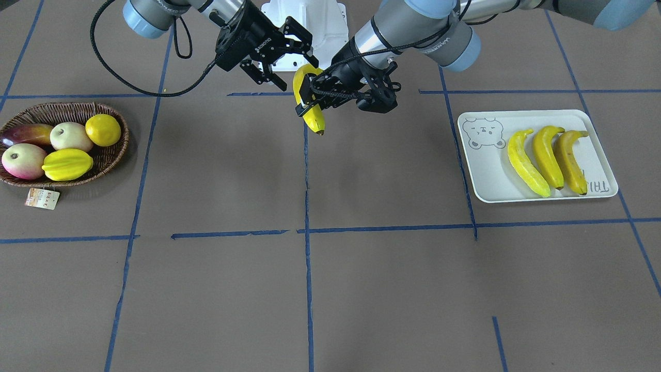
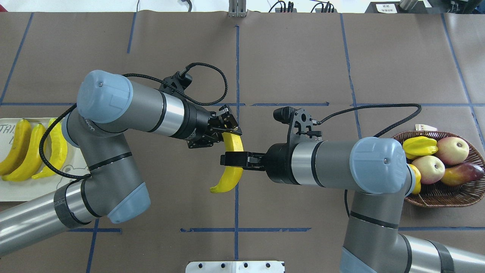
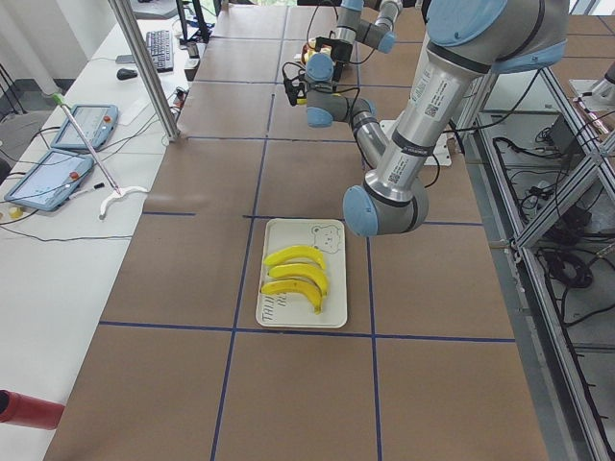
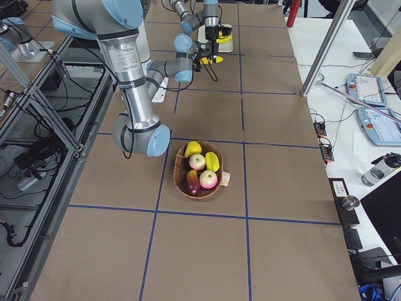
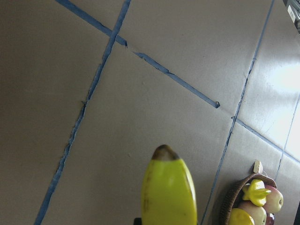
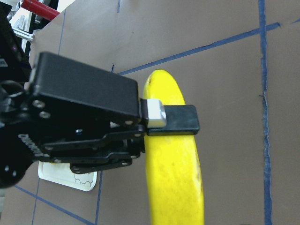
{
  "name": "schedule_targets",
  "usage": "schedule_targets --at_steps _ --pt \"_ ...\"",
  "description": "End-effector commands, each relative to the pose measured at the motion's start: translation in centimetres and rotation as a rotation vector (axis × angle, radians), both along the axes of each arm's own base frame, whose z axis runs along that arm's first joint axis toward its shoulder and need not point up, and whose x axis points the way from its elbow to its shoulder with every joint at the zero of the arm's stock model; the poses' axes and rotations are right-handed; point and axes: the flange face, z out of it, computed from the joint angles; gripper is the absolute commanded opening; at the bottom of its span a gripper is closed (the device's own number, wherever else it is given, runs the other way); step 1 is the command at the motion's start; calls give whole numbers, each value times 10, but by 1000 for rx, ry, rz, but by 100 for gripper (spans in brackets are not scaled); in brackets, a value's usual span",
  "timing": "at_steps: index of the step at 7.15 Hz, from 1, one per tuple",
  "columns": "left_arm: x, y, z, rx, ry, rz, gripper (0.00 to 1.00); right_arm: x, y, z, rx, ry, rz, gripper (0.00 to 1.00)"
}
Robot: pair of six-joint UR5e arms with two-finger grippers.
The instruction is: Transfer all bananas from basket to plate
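Left gripper point(image 1: 309, 99) pinches a banana point(image 1: 315, 121) partway along, fingers pressed onto it from both sides. The banana is in the air, clear of the table point(image 1: 361, 289), over its middle and nearer the robot-side edge, with its dark tip on the end away from the robot. Right gripper point(image 2: 226, 159) faces the left one from the opposite side with its fingers spread wide. One finger crosses above the banana on the stretch nearer the robot. The banana seems to sit between the spread fingers without contact, but that is hard to tell from these angles.

Plate point(image 1: 485, 178) lies flat toward the table's left edge, with three bananas point(image 1: 547, 155) side by side on it, next to the bear print. Basket point(image 1: 117, 154) sits toward the right edge and holds a lemon point(image 1: 103, 129), a starfruit point(image 1: 67, 164), two apples point(image 1: 71, 136) and a mango point(image 1: 28, 133). Its tag point(image 1: 42, 198) lies on the table just beside it.
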Motion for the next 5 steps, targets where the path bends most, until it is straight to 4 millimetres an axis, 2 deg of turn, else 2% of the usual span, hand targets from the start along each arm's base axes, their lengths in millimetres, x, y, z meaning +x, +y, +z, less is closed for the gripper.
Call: schedule_targets --at_steps 1,2,3,4,5 --pt "-30 -29 44 -76 -81 35 0 14 3 -9 -9 24 0 100" --pt "-66 -58 77 -67 -157 13 0 29 9 -13 -15 41 2 100" --pt "-84 -70 105 -12 -230 3 0 37 6 -15 -24 61 13 100" --pt "-121 -80 171 28 -325 -11 0 42 2 -14 -35 86 25 100" --pt "-159 -75 250 84 -438 16 0 44 -3 -11 -45 113 34 100"
